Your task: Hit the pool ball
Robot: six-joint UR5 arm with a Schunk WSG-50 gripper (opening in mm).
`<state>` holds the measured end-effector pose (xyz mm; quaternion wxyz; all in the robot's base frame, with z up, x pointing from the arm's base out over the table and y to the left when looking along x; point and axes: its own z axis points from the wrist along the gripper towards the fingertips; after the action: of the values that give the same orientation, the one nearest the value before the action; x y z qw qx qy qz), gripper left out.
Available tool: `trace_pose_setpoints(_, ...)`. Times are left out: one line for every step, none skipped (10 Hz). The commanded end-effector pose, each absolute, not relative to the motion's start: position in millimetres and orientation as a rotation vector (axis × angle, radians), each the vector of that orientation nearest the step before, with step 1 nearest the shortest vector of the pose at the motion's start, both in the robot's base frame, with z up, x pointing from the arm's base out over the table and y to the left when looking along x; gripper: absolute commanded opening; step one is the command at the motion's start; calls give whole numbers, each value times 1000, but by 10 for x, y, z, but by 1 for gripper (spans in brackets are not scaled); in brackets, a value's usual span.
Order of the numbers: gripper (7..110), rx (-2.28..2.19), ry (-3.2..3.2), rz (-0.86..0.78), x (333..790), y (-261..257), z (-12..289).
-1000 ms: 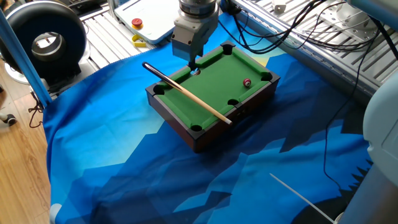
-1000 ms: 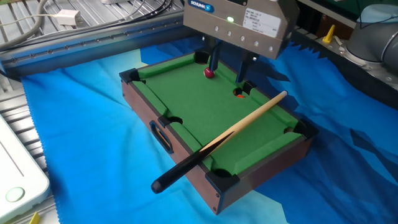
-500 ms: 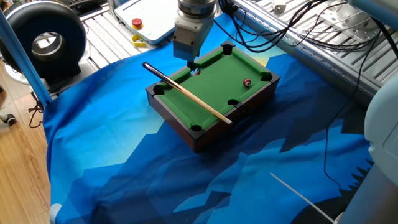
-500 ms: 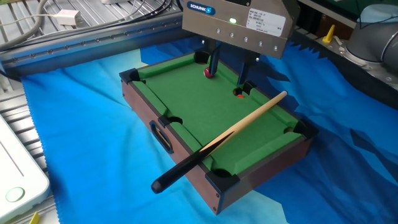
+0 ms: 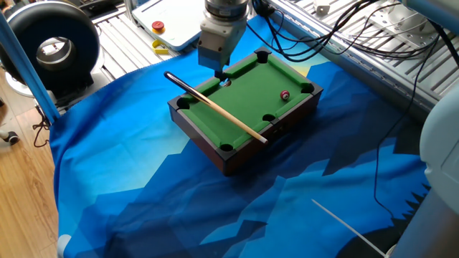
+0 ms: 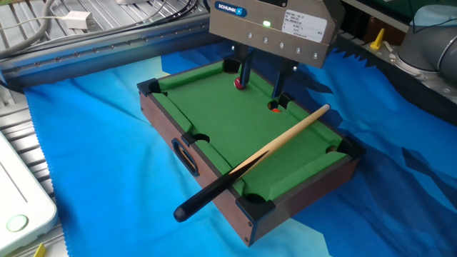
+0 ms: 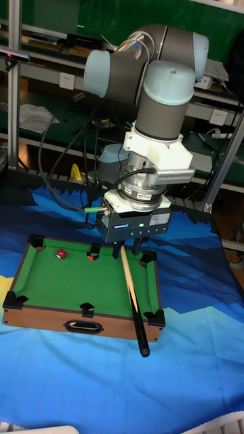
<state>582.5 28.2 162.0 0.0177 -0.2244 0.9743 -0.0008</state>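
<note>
The pool ball [image 5: 285, 95] [image 6: 240, 83] [image 7: 61, 253] is a tiny dark-red ball resting on the green felt of a small wooden pool table [image 5: 202, 136] [image 6: 221, 189] [image 7: 41, 317]. My gripper [image 5: 223, 76] [image 6: 262, 91] [image 7: 130, 252] hangs over the middle of the felt. It is open, with nothing between its fingers, and it stands apart from the ball. A wooden cue [image 5: 229, 115] [image 6: 285, 139] [image 7: 132, 298] lies slanted across the table, its dark butt overhanging a rail. Something orange [image 6: 275, 108] [image 7: 92, 256] sits in the side pocket.
A blue cloth [image 5: 143, 186] covers the table top. A black ring-shaped device [image 5: 50, 46] stands at the back left, beside a white box with a red button [image 5: 158, 26]. Cables [image 5: 344, 29] run over the metal frame behind, and another white box [image 6: 18, 207] lies near the cloth's edge.
The gripper has stayed at the same height above the felt. The ball and the cue have not moved.
</note>
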Motion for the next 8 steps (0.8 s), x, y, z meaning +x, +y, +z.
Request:
trace_pose_setpoints(44,-578,3049,23,5943,389,1649)
trace_pose_setpoints(44,-477,3062,3,6005,373,1662)
trace_pose_setpoints(44,-421,3072,23,6068,389,1672)
trace_pose_setpoints(44,-394,3070,44,6133,417,1661)
trace_pose_setpoints(44,-388,3066,65,6192,470,1639)
trace_pose_setpoints(44,-387,3064,72,6245,526,1617)
trace_pose_setpoints(44,-390,3063,72,6295,600,1603)
trace_pose_setpoints(44,-398,3056,68,6337,641,1591)
